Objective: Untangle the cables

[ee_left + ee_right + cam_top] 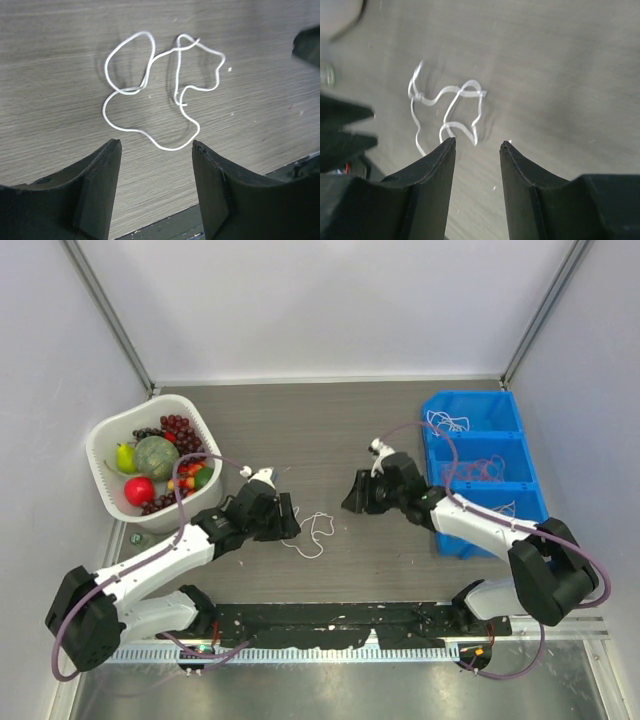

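White cable (315,533), thin, lies in loose crossing loops on the wooden tabletop (330,430), just toward 6 o'clock of centre. The left end effector (289,520) sits at its 9 o'clock, jaws spread wide, holding nothing. The right end effector (352,498) sits at its 1 o'clock, jaws parted, also empty. Red cords (482,468) and white cords (447,422) lie in a blue bin (480,398) at 3 o'clock.

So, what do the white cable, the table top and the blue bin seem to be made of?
White cable: probably a thin plastic-coated cord, smooth; it lies in soft loops.
Table top: apparently grey laminate, matte; it shows a printed-looking wood grain.
Blue bin: likely moulded plastic, slightly glossy, with a uniform colour.
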Robot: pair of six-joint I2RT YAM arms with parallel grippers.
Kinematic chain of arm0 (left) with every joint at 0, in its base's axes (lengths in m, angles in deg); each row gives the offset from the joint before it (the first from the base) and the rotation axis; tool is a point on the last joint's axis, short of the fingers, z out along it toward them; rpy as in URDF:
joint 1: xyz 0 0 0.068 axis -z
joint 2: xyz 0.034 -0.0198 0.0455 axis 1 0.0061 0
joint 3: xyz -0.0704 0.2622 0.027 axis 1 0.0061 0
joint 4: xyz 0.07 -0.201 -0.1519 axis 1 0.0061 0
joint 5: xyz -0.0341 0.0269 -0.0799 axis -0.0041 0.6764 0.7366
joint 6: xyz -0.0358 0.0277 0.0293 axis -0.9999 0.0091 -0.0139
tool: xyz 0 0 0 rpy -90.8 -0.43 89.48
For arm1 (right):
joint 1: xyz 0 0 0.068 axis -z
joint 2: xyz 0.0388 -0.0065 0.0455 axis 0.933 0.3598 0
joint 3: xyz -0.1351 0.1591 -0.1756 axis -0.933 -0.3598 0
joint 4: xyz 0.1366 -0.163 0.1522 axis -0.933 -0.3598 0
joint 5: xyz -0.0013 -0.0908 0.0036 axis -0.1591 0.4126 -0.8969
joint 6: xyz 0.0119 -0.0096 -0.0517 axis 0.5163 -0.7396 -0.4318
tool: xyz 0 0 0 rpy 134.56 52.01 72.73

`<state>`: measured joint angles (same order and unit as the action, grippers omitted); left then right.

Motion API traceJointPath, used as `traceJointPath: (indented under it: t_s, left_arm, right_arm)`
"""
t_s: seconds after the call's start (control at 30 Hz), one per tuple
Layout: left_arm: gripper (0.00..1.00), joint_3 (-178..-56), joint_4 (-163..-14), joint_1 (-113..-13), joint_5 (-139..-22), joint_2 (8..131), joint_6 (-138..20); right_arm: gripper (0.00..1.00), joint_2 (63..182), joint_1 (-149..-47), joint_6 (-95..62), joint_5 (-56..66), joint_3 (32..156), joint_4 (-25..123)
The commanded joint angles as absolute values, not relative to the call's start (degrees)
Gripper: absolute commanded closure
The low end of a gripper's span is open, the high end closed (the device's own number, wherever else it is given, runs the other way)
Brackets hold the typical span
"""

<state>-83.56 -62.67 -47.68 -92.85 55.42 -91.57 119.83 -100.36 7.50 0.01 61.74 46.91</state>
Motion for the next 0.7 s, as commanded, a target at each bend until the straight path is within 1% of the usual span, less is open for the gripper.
traceJointPath:
  t_s: [0.0, 0.13, 0.3, 0.37, 0.5, 0.6, 0.67]
  left_arm:
    - [0.38, -81.9, -71.09, -47.82, -94.26, 58.71, -92.19]
    - [0.4, -84.97, -71.46, -47.9, -97.86, 64.68, -91.05]
    - [0.55, -89.8, -70.49, -48.87, -101.12, 74.17, -88.94]
    - [0.61, -91.65, -69.7, -49.13, -101.56, 77.16, -88.59]
    - [0.68, -93.5, -69.87, -49.4, -103.23, 80.25, -88.41]
    - [0.68, -93.94, -70.13, -49.49, -102.97, 80.52, -88.59]
    - [0.66, -93.86, -70.05, -49.49, -102.27, 79.99, -88.59]
  right_arm:
    - [0.55, 120.45, -105.73, 7.11, -5.91, 55.64, 58.88]
    - [0.55, 123.87, -109.51, 9.14, -4.08, 53.87, 64.17]
    - [0.54, 128.1, -111.01, 7.04, 0.67, 53.96, 63.74]
    - [0.54, 128.98, -111.28, 6.69, 0.68, 54.4, 63.74]
    - [0.54, 131.17, -111.89, 6.77, 2.79, 54.4, 66.72]
    - [0.54, 132.76, -112.6, 6.77, 3.93, 55.98, 67.52]
    - [0.56, 133.72, -113.56, 6.6, 6.21, 56.85, 67.52]
